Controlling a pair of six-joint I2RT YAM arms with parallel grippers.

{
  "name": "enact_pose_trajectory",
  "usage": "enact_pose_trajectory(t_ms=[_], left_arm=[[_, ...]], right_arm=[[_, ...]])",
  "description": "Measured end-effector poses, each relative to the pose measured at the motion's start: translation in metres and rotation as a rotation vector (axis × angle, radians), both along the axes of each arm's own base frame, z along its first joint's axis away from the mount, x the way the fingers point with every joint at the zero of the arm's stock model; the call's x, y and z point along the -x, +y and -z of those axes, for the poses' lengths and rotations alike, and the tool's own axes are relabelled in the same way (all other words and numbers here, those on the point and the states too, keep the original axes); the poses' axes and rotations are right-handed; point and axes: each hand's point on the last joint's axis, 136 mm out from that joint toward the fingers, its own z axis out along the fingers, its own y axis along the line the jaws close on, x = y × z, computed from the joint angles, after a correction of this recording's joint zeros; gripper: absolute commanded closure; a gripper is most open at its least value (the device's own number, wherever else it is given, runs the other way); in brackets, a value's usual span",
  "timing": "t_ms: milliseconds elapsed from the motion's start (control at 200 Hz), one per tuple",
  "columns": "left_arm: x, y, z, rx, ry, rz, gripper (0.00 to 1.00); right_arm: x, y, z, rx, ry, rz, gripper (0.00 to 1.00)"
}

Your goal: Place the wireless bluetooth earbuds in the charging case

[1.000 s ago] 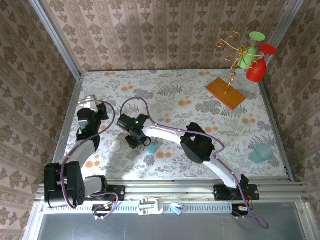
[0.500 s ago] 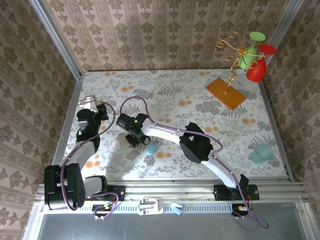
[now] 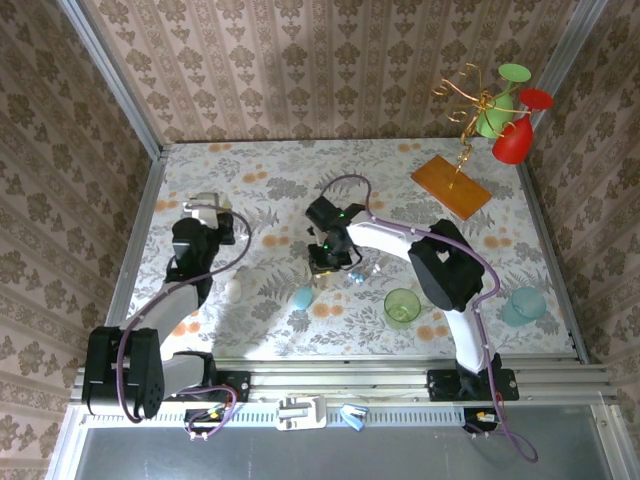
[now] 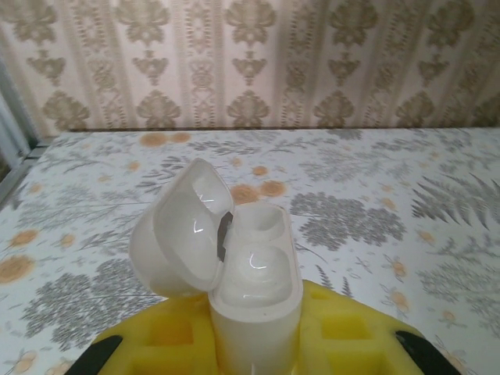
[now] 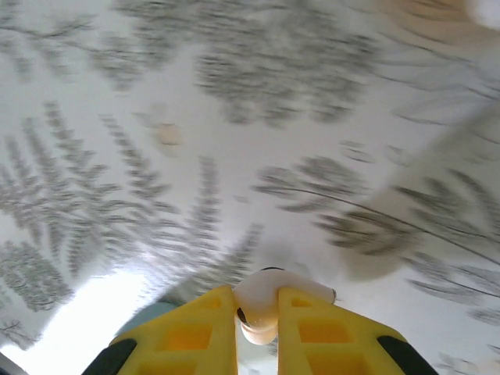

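Observation:
My left gripper [image 4: 254,348] is shut on a white charging case [image 4: 254,289], held upright. Its lid is flipped open to the left, and both wells look empty. From above, this case [image 3: 203,204] sits at the tip of the left gripper [image 3: 205,214], over the left part of the table. My right gripper [image 5: 258,316] is shut on a small white earbud [image 5: 269,301], just above the tablecloth. In the top view the right gripper [image 3: 335,260] hangs over the table's middle, well to the right of the case. A tiny pale-blue piece [image 3: 357,278] lies beside it, too small to identify.
A light-blue pebble case [image 3: 302,297] and a white one [image 3: 233,288] lie on the flowered cloth between the arms. A green cup [image 3: 402,306] stands near the front and a teal cup [image 3: 523,305] at the right. An orange board with a wire cup stand [image 3: 452,185] is at the back right.
My right arm swung right from beside the white pebble case to the table's middle, its fingers closing on the earbud. The left gripper with the open case shifted slightly right. The green cup is uncovered.

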Motion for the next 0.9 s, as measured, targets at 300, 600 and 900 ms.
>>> enact_pose_trajectory(t_ms=[300,600,900], left_arm=[[0.006,-0.040,0.004,-0.070,-0.031,0.153,1.00],[0.008,-0.042,0.006,-0.073,-0.043,0.169,1.00],[0.011,-0.042,0.010,-0.072,-0.045,0.172,1.00]], right_arm=[[0.002,-0.012,0.003,-0.022,0.073,0.068,0.69],[-0.010,-0.017,-0.007,0.002,-0.010,0.075,0.60],[-0.022,-0.027,-0.035,0.039,-0.153,0.049,0.59]])
